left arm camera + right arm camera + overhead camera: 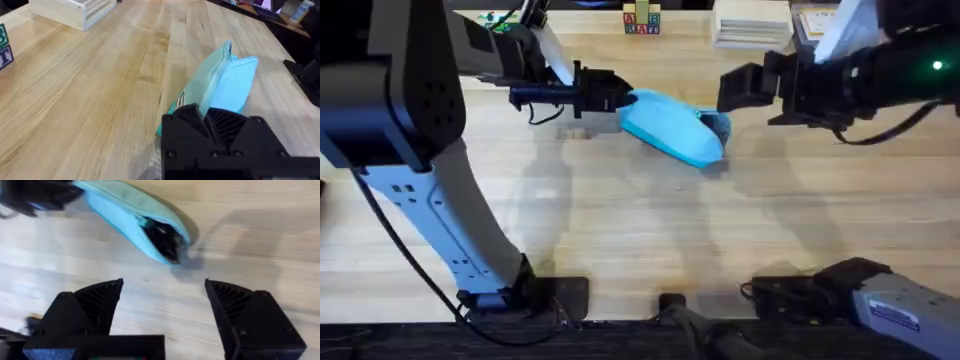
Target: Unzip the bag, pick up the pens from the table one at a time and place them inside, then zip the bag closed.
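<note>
1. At the far middle of the table (640, 230), the bag (670, 128) lies on its side, its long axis running from the left gripper toward the right gripper.
2. The end of the bag nearest the right arm gapes: the right wrist view shows a dark opening there. Judgement: the unzip step is at least partly done; how far the zipper runs open cannot be told.
3. Dark shapes sit inside that opening. Whether they are pens or only shadow cannot be told.
4. No pens lie on the bare wood around the bag in the overhead view. Judgement: loading is either complete or nearly so, and closing the zipper remains.
5. The left gripper (610, 98) meets the left end of the bag; in the left wrist view the fabric runs in between its fingers, which are pinched on it. Judgement: this arm anchors the bag.
6. The right gripper (165, 307) hovers near the open end with its jaws spread wide and nothing between them, apart from the bag.
7. At the far table edge stand letter blocks (642, 20) and a pale wooden tray (75, 11), both well apart from the bag.
</note>
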You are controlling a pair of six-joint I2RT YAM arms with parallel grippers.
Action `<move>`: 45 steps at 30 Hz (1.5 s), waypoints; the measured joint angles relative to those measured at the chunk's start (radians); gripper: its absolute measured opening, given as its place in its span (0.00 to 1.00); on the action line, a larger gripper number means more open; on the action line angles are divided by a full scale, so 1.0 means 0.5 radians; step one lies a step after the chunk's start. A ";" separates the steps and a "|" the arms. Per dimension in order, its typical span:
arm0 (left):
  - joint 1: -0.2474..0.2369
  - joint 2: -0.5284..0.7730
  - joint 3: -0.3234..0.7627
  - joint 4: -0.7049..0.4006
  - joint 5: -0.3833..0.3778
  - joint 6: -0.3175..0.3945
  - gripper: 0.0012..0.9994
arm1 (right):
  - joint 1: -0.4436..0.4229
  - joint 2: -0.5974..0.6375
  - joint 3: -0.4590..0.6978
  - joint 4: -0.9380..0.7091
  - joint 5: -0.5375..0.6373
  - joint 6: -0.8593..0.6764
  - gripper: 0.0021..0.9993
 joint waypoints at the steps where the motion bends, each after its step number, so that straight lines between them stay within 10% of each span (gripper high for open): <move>1: 0.000 -0.001 0.000 0.000 0.000 0.000 0.04 | 0.000 0.010 0.000 0.031 -0.029 0.048 1.00; 19: 0.000 -0.001 0.000 0.000 0.000 0.000 0.04 | -0.202 0.155 -0.763 1.228 -0.592 0.880 0.99; 45: 0.006 -0.001 0.000 0.000 -0.006 0.000 0.04 | -0.123 0.575 -0.772 1.844 -0.768 1.190 1.00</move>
